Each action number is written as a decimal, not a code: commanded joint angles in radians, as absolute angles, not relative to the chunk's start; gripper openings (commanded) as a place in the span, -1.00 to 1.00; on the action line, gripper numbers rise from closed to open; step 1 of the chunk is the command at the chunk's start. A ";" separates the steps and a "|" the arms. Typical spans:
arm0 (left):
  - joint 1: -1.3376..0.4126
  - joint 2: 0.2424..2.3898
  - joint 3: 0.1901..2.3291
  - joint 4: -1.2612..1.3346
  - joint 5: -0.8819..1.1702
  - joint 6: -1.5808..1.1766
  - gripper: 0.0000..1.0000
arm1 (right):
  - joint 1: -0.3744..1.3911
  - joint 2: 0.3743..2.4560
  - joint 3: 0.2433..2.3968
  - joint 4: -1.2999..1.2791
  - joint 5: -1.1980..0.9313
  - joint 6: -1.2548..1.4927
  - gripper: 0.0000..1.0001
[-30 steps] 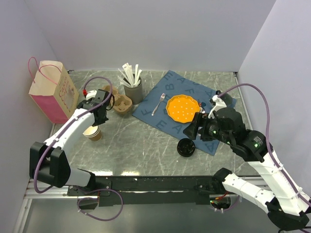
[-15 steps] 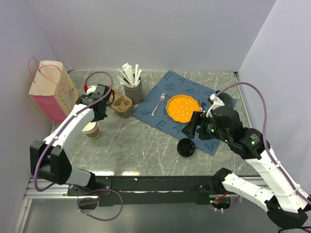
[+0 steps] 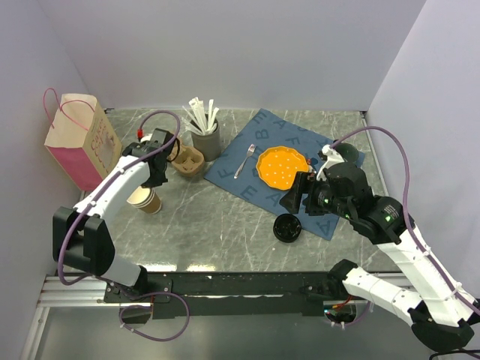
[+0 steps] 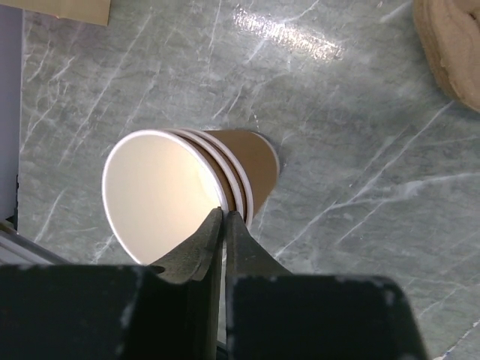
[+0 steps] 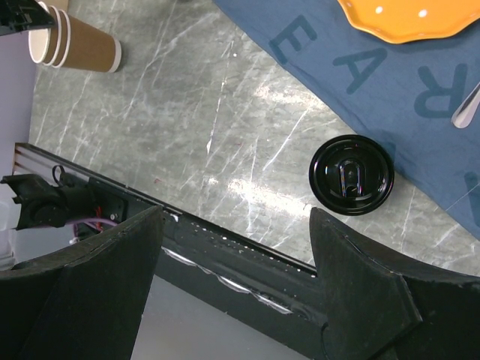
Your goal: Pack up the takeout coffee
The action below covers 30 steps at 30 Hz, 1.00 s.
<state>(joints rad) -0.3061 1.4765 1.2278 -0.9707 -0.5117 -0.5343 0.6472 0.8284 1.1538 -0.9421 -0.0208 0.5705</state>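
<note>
The pickup seemed barely begun: the right gripper (image 5: 234,225) held its jaws wide and empty, needing to centre on the black lid (image 5: 351,175) just ahead, while the left gripper (image 4: 223,219) sat pinched shut at the stacked cups (image 4: 172,195).

We are reading large dark capitals printed on the blue cloth (image 5: 337,45). The right wrist view is showing E and A side by side with part of an R, and from above F, E and A are running along its edges. We are failing to read the print on the paper bag (image 3: 84,142) and the raised mark atop the black lid (image 5: 351,175).
</note>
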 commanded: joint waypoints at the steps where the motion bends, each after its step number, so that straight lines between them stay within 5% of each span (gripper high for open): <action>1: -0.307 1.479 1.313 -0.991 -0.523 -0.488 -0.82 | 0.641 0.828 1.183 -0.908 -0.021 0.560 0.71; 2: -0.308 1.483 1.327 -1.012 -0.526 -0.479 -0.98 | 0.643 0.831 1.183 -0.907 -0.021 0.560 0.71; 10: -0.324 1.529 1.325 -1.045 -0.584 -0.494 -0.79 | 0.641 0.848 1.177 -0.879 -0.041 0.580 0.71; 11: -0.324 1.529 1.325 -1.045 -0.572 -0.491 -0.98 | 0.641 0.850 1.178 -0.877 -0.043 0.581 0.71; 16: -0.327 1.520 1.335 -1.038 -0.572 -0.474 -0.98 | 0.643 0.861 1.184 -0.877 -0.046 0.584 0.71; 18: -0.342 1.548 1.357 -1.069 -0.667 -0.491 -0.74 | 0.641 0.862 1.187 -0.876 -0.046 0.586 0.71; 20: -0.350 1.560 1.365 -1.077 -0.676 -0.505 -0.98 | 0.643 0.861 1.180 -0.874 -0.049 0.591 0.71; 24: -0.388 1.606 1.376 -1.085 -0.686 -0.538 -0.98 | 0.641 0.862 1.167 -0.865 -0.060 0.600 0.71; 27: -0.373 1.595 1.361 -1.037 -0.505 -0.529 -0.76 | 0.643 0.867 1.169 -0.865 -0.064 0.603 0.71; 30: -0.377 1.582 1.353 -1.035 -0.485 -0.545 -0.98 | 0.643 0.868 1.172 -0.864 -0.064 0.604 0.71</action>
<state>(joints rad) -0.3782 1.6096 1.3361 -1.0523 -0.5495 -0.5198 0.6472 0.8677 1.1538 -0.9039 -0.0593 0.5938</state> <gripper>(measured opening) 0.044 0.853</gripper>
